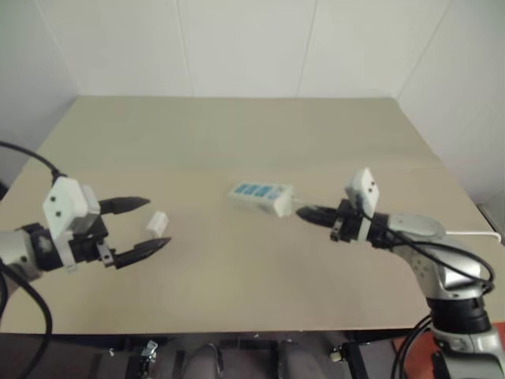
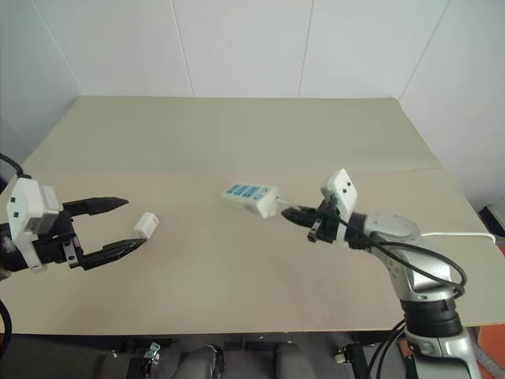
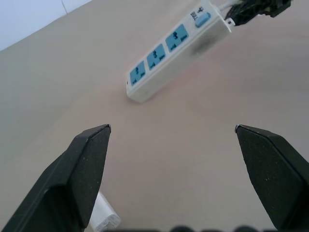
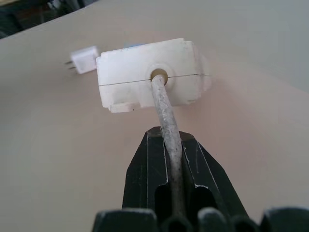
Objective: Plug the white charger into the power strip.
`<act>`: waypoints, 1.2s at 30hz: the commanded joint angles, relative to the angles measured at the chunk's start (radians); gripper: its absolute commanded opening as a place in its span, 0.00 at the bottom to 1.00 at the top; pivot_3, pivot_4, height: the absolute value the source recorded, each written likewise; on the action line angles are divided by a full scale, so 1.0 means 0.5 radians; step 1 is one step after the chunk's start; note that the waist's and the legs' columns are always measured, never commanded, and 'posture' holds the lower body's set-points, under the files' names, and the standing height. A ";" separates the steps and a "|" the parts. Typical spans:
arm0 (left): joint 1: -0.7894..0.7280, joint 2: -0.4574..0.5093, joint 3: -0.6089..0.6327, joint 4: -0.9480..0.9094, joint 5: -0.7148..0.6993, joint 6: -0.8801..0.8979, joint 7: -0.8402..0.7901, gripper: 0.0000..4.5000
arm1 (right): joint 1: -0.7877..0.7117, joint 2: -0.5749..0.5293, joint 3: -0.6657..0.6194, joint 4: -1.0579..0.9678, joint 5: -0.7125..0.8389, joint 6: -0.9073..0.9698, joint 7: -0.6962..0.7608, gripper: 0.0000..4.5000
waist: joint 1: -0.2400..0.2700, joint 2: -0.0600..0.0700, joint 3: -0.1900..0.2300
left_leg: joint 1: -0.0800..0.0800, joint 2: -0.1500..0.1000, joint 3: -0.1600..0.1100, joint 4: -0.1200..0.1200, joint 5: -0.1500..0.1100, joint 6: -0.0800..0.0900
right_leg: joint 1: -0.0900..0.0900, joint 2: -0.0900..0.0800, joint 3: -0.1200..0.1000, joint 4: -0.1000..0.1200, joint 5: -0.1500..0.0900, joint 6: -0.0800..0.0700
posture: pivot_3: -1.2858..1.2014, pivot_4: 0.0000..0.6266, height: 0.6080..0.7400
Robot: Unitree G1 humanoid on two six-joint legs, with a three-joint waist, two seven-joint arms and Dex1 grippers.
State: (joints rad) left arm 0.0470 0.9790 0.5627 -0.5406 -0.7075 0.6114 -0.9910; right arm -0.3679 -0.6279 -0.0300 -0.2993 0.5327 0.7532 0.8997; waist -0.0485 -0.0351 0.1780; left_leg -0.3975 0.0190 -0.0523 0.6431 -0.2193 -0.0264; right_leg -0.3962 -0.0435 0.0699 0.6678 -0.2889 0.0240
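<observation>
White charger (image 1: 158,220), a small plain boxy plastic adapter with smooth faces, is seen lying on the matte beige table top (image 1: 237,134), on the robot's left side. Its two thin metal prongs are shown in the right wrist view, pointing away from the power strip. The power strip (image 1: 260,197), a long white rectangular plastic bar with three blue socket faces in a row and a small blue switch at one end, is found near the middle of the table, well apart from the charger. A thin, rounded white cable (image 4: 166,116) is seen leaving the switch end of the strip through a round collar.

The left gripper (image 1: 150,224), a white boxy housing with two tapered black fingers, is held wide open, and the charger is placed between its fingertips in the eye views; whether either finger touches it cannot be told. The right gripper (image 1: 304,212) is closed on the cable just behind the strip, the cord being pinched between its black fingers.

A pale panelled wall (image 1: 237,39) is seen behind the table. Nothing lies between the charger and the strip.
</observation>
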 commanded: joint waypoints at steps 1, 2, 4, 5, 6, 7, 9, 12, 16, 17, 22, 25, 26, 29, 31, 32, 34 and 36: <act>-0.045 0.028 -0.014 0.011 0.006 -0.049 -0.019 1.00 | 0.040 -0.009 0.122 -0.061 -0.053 0.019 -0.053 0.00 | -0.002 0.000 0.000 | 0.001 0.000 0.001 0.000 0.000 0.000 | 0.000 0.000 0.000 0.001 0.000 0.000 | 0.52 0.24 1.00; -0.054 0.029 -0.023 0.015 0.009 -0.049 -0.021 1.00 | 0.049 -0.019 0.189 -0.035 -0.126 -0.006 -0.080 0.08 | -0.003 0.000 0.000 | 0.002 0.000 0.001 0.000 0.000 0.000 | 0.001 0.000 0.000 0.001 0.000 0.000 | 0.52 0.24 1.00; -0.070 0.031 -0.036 0.021 0.008 -0.049 -0.024 1.00 | 0.061 -0.045 0.333 0.006 -0.305 -0.096 -0.132 0.22 | -0.001 0.000 0.000 | 0.002 -0.001 0.001 0.001 0.000 0.000 | 0.001 0.000 0.001 0.003 0.000 0.000 | 0.52 0.24 1.00; -0.081 0.028 -0.043 0.022 -0.001 -0.046 -0.026 1.00 | 0.050 -0.025 0.377 0.045 -0.360 -0.113 -0.167 0.30 | 0.003 0.000 0.000 | 0.002 -0.001 0.001 0.001 0.000 0.000 | 0.000 0.000 0.001 0.003 0.000 0.000 | 0.52 0.24 1.00; -0.090 0.026 -0.052 0.020 -0.005 -0.043 -0.025 1.00 | 0.024 -0.002 0.415 0.087 -0.409 -0.113 -0.206 0.38 | 0.006 0.000 0.000 | 0.002 -0.001 0.001 0.001 0.000 0.000 | 0.000 0.000 0.000 0.003 0.000 0.000 | 0.52 0.24 1.00; -0.096 0.025 -0.059 0.018 -0.007 -0.039 -0.023 1.00 | -0.002 0.011 0.444 0.123 -0.446 -0.123 -0.226 0.45 | 0.007 0.000 0.000 | 0.001 -0.001 0.001 0.002 0.000 0.000 | 0.000 0.000 0.000 0.002 0.000 0.000 | 0.52 0.24 1.00; -0.106 0.027 -0.065 0.017 -0.006 -0.033 -0.024 1.00 | -0.046 0.028 0.466 0.177 -0.493 -0.145 -0.243 0.60 | 0.007 0.000 0.000 | 0.000 -0.002 0.001 0.002 0.000 0.000 | 0.000 -0.001 0.000 0.002 0.000 0.000 | 0.52 0.24 1.00; -0.096 0.027 -0.045 0.003 -0.011 -0.021 -0.022 1.00 | -0.074 -0.023 0.427 0.218 -0.518 -0.175 -0.205 0.84 | 0.008 0.000 0.000 | 0.000 -0.002 0.000 0.003 0.000 0.000 | 0.000 -0.001 0.000 0.002 0.000 0.000 | 0.52 0.24 1.00; -0.061 0.017 -0.009 -0.022 -0.017 -0.009 -0.009 1.00 | -0.048 -0.204 0.224 0.184 -0.379 -0.178 -0.009 0.99 | 0.018 0.000 0.000 | -0.003 -0.002 -0.001 0.003 0.000 0.000 | -0.001 -0.001 -0.001 0.001 0.000 0.000 | 0.52 0.24 1.00; -0.054 0.014 -0.004 -0.027 -0.018 -0.009 -0.007 1.00 | -0.033 -0.240 0.170 0.169 -0.329 -0.174 0.043 0.99 | 0.021 0.000 0.000 | -0.003 -0.002 -0.001 0.003 0.000 0.000 | 0.000 -0.002 -0.001 0.000 0.000 0.000 | 0.52 0.24 1.00; -0.047 0.004 -0.008 -0.028 -0.035 -0.014 0.000 1.00 | 0.092 -0.162 -0.079 0.023 -0.032 -0.106 0.067 0.99 | 0.014 0.000 0.000 | -0.001 -0.001 -0.001 0.003 0.000 0.000 | 0.002 0.000 -0.002 -0.002 0.000 0.000 | 0.52 0.24 1.00; -0.060 0.001 -0.030 -0.027 -0.035 -0.016 0.010 1.00 | 0.208 -0.030 -0.037 -0.054 -0.084 -0.249 -0.027 0.99 | 0.004 0.000 0.000 | 0.001 0.000 0.000 0.002 0.000 0.000 | 0.003 0.001 -0.001 -0.001 0.000 0.000 | 0.52 0.24 1.00; -0.068 0.002 -0.037 -0.021 -0.034 -0.019 0.009 1.00 | 0.263 0.119 -0.016 -0.069 -0.131 -0.351 -0.161 0.99 | 0.007 -0.001 0.000 | 0.001 0.000 0.000 0.002 0.000 0.000 | 0.004 0.001 -0.001 -0.001 0.000 0.000 | 0.52 0.24 1.00; -0.083 0.007 -0.047 -0.016 -0.037 -0.018 0.009 1.00 | 0.355 0.445 0.051 -0.066 -0.260 -0.569 -0.435 0.99 | 0.005 -0.001 -0.001 | 0.002 0.000 -0.001 0.002 0.000 0.000 | 0.004 0.001 -0.001 0.000 0.000 0.000 | 0.52 0.24 1.00; -0.086 0.009 -0.048 -0.019 -0.036 -0.014 0.010 1.00 | 0.396 0.540 0.111 -0.051 -0.353 -0.734 -0.471 0.99 | 0.007 0.000 -0.001 | 0.001 -0.001 0.000 0.003 0.000 0.000 | 0.003 0.000 0.000 0.002 0.000 0.000 | 0.52 0.24 1.00; -0.087 0.011 -0.046 -0.019 -0.037 -0.012 0.008 1.00 | 0.410 0.561 0.154 -0.030 -0.417 -0.826 -0.478 0.99 | 0.008 0.000 -0.001 | 0.001 -0.001 0.000 0.003 0.000 0.000 | 0.003 -0.001 0.000 0.002 0.000 0.000 | 0.52 0.24 1.00; -0.091 0.015 -0.043 -0.023 -0.039 -0.006 0.010 1.00 | 0.427 0.602 0.203 0.004 -0.483 -0.907 -0.517 0.99 | 0.009 -0.001 -0.001 | 0.001 -0.002 0.000 0.003 0.000 0.000 | 0.003 -0.002 0.000 0.001 0.000 0.000 | 0.52 0.24 1.00; -0.095 0.021 -0.039 -0.029 -0.046 0.002 0.011 1.00 | 0.430 0.646 0.240 0.062 -0.566 -1.009 -0.581 0.99 | 0.012 -0.001 -0.001 | 0.001 -0.002 -0.001 0.003 0.000 0.000 | 0.003 -0.001 -0.001 0.001 0.000 0.000 | 0.52 0.24 1.00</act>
State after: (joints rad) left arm 0.0119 0.9794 0.5281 -0.5345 -0.7132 0.6152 -0.9909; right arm -0.1561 -0.3148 0.0840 -0.2710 0.2747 0.3051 0.6326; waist -0.0426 -0.0354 0.1776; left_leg -0.3967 0.0184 -0.0530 0.6444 -0.2193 -0.0263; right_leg -0.3947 -0.0438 0.0691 0.6686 -0.2890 0.0241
